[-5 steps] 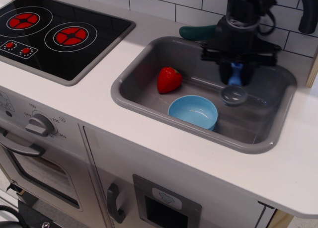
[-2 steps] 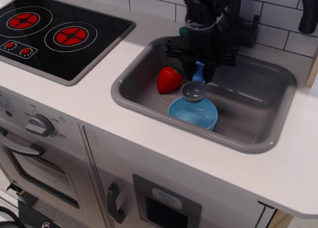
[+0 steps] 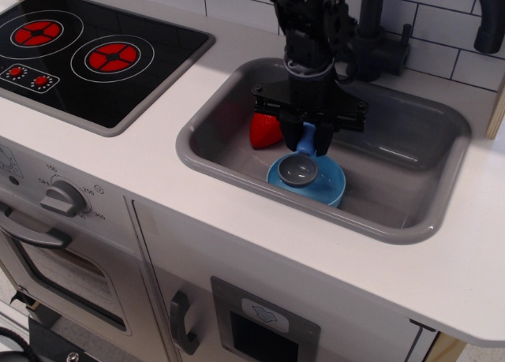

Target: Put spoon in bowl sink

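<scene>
My gripper (image 3: 308,138) is shut on the light-blue handle of the spoon (image 3: 301,165) and hangs inside the grey sink (image 3: 442,212). The spoon's dark-grey scoop sits over the inside of the light-blue bowl (image 3: 327,184), at or just above its rim; I cannot tell if it touches. The bowl stands on the sink floor near the front wall. The gripper covers the back of the bowl.
A red toy strawberry (image 3: 264,129) lies in the sink left of the bowl, partly hidden by the gripper. A black faucet (image 3: 387,39) stands behind the sink. The black stovetop (image 3: 87,54) with red rings is at the left.
My gripper has carried the spoon from the sink's right side leftward and forward, then down, so the scoop now sits over the bowl. Bowl and strawberry have not moved.
</scene>
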Tool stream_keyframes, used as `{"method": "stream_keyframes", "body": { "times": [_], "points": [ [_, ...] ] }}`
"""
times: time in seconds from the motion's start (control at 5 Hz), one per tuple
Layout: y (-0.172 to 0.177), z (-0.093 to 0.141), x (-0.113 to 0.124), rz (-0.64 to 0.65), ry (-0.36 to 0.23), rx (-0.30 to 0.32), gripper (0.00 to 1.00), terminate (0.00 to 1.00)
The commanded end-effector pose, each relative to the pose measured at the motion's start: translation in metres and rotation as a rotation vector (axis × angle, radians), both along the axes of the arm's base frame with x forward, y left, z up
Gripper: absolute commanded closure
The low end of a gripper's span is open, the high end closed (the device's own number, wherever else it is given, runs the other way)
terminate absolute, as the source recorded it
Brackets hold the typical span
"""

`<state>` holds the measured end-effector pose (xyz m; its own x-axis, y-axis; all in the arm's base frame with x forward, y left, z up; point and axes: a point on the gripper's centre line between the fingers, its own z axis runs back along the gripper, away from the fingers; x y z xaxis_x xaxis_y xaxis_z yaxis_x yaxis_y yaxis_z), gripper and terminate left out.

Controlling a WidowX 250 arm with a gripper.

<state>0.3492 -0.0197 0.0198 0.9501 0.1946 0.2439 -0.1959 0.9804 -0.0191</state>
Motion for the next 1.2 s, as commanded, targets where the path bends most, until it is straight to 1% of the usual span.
{"method": "stream_keyframes", "body": {
  "times": [0.0, 0.2, 0.6, 1.0],
  "points": [
    [-0.001, 0.033, 0.006, 0.025, -0.098, -0.001, 0.00, 0.00],
    [-0.001, 0.035, 0.011, 0.039, -0.107, -0.001, 0.00, 0.00],
    [-0.008, 0.059, 0.006, 0.053, -0.116, -0.042, 0.00, 0.00],
    [-0.008, 0.059, 0.006, 0.053, -0.116, -0.042, 0.00, 0.00]
  ]
}}
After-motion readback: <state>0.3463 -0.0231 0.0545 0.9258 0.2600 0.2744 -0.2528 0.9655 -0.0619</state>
